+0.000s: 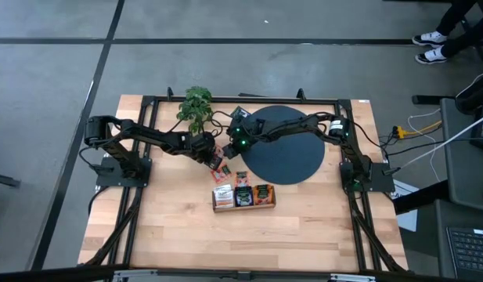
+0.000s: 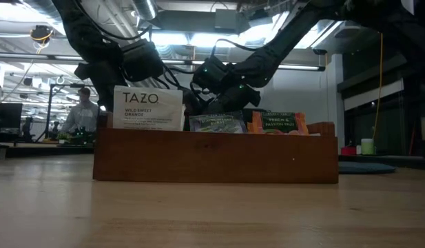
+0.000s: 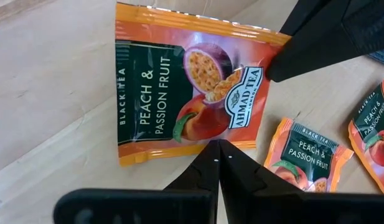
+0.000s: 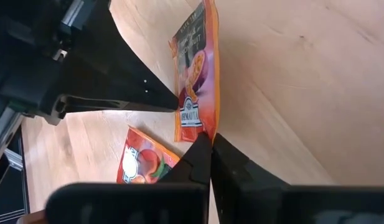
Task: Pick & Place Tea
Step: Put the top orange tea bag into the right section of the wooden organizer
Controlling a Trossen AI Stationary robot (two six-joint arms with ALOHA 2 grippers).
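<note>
High view shows the light wooden worktop [image 1: 178, 227] with two dark arms meeting near its middle. The left claw [image 1: 214, 159] is squeezed shut on one edge of a flat orange-red peach and passion fruit tea packet [image 3: 185, 93], which is lifted off the wood. The right claw [image 1: 235, 146] comes in from the other side and is pinched shut on the same packet at a different edge, so both claws hold it together. In the right wrist view the packet [image 4: 195, 74] hangs edge-on between the two claws.

Two more loose orange-red packets [image 3: 307, 155] lie flat on the worktop just below the held one. A small green leafy plant [image 1: 196, 108] stands near the far edge. A big black round disc [image 1: 292, 157] lies right of the middle. A low brown wooden box [image 1: 243, 205], nearer the front edge, holds more tea packets standing up, white, dark and orange.
</note>
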